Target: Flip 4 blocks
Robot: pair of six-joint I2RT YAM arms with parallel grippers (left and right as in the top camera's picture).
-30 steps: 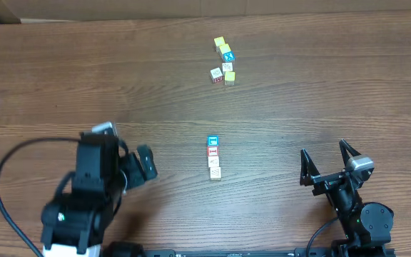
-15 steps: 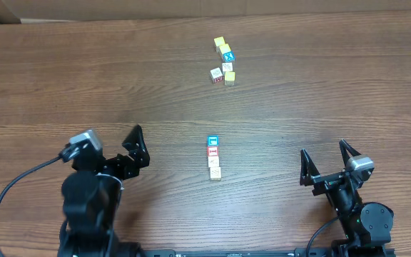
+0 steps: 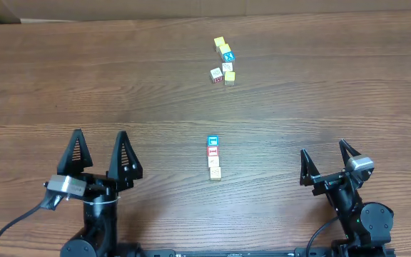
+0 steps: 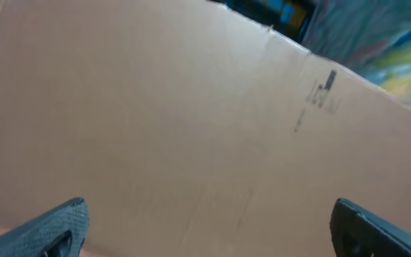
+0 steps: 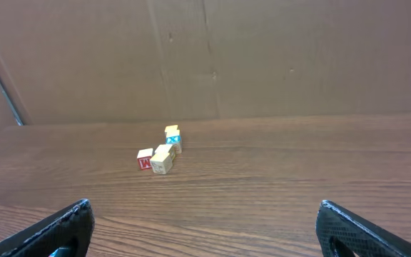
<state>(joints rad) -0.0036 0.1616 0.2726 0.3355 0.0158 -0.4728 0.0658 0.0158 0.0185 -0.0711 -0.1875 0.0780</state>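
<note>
Near the middle of the wooden table [image 3: 48, 86], a short column of four alphabet blocks [image 3: 214, 162], each touching the next. At its 12 o'clock end the blue-topped block [image 3: 212, 141], then the red-topped block [image 3: 212, 151], then two pale cream ones toward 6 o'clock. At 9 o'clock of the column, well apart, the left gripper [image 3: 99, 135], jaws spread wide, nothing between them. At 3 o'clock, the right gripper [image 3: 323, 148], likewise splayed and empty. Far off at 12 o'clock, a loose cluster of cubes [image 3: 223, 61], some yellow-topped, visible from the right wrist too. Before the left wrist, only a cardboard wall [image 4: 155, 107].
</note>
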